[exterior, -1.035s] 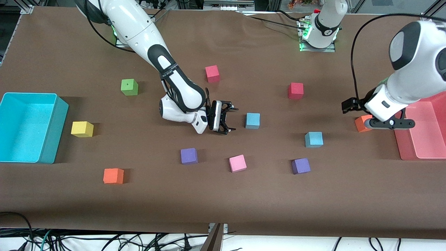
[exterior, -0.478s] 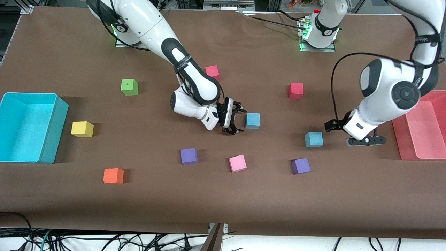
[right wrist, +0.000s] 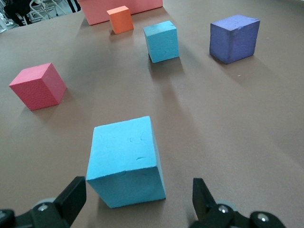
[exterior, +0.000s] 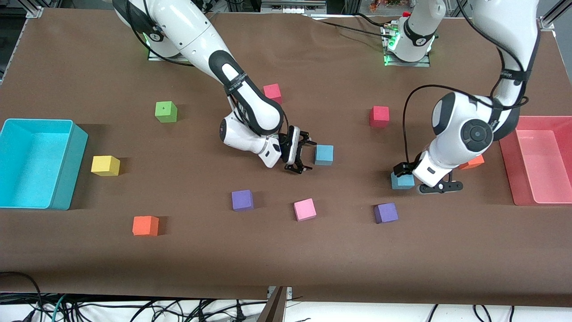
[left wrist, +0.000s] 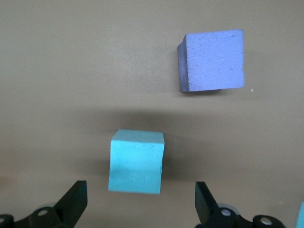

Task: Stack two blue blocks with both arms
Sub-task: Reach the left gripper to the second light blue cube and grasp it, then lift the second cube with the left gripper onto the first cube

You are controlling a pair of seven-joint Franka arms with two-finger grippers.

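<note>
A brown cloth covers the desk [exterior: 286, 259], bare along the camera-side edge. Toward the left arm's end, one matte foam blue block [exterior: 401, 180] sits under the left gripper [exterior: 404, 172], jaws spread wide, holding nothing. Slightly farther, mid-desk, the other blue block [exterior: 324, 154] rests just beside the right gripper [exterior: 305, 154], jaws wide, empty. A purple cube [exterior: 386, 213] lies nearer the camera.

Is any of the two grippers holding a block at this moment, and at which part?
Nothing is held. The right gripper is open beside one blue block; the left gripper is open over the other blue block. Both blocks sit on the table.
</note>
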